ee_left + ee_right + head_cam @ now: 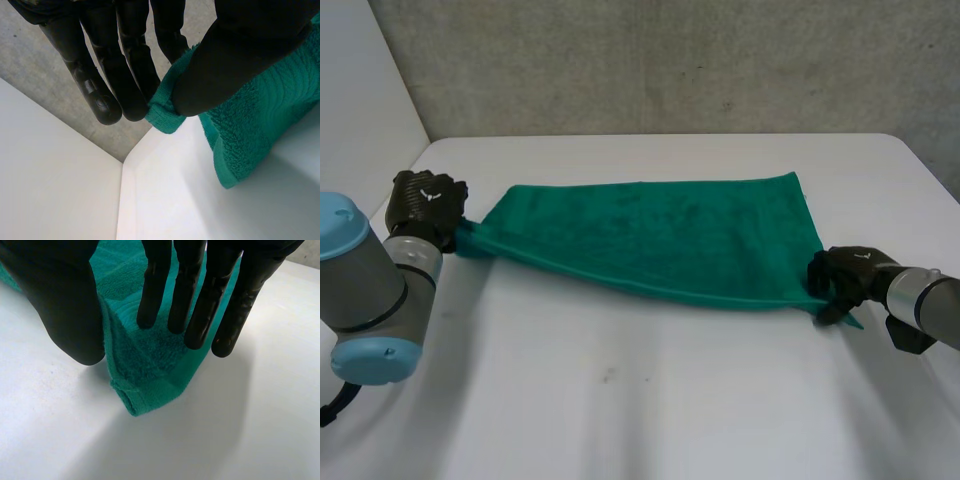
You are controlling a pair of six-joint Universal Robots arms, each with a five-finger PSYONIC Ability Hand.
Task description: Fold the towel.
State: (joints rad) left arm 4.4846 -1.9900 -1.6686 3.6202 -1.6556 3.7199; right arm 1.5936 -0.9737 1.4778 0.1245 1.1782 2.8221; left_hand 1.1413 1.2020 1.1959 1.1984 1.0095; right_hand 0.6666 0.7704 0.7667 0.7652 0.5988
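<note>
A green towel (660, 235) lies spread across the middle of the white table (620, 400), its left end lifted by my left hand. My left hand (425, 205) is at the towel's left end. In the left wrist view its fingers (120, 75) and thumb (235, 60) pinch a bunched corner of the towel (165, 112) well above the table. My right hand (850, 280) is open around the towel's near right corner. In the right wrist view that corner of the towel (145, 380) hangs between the thumb (60, 305) and the straight fingers (200, 295), its tip touching the table.
A grey wall (670, 60) runs behind the table's far edge, and a white panel (360, 90) stands at the left. Bare tabletop stretches in front of the towel to the near edge.
</note>
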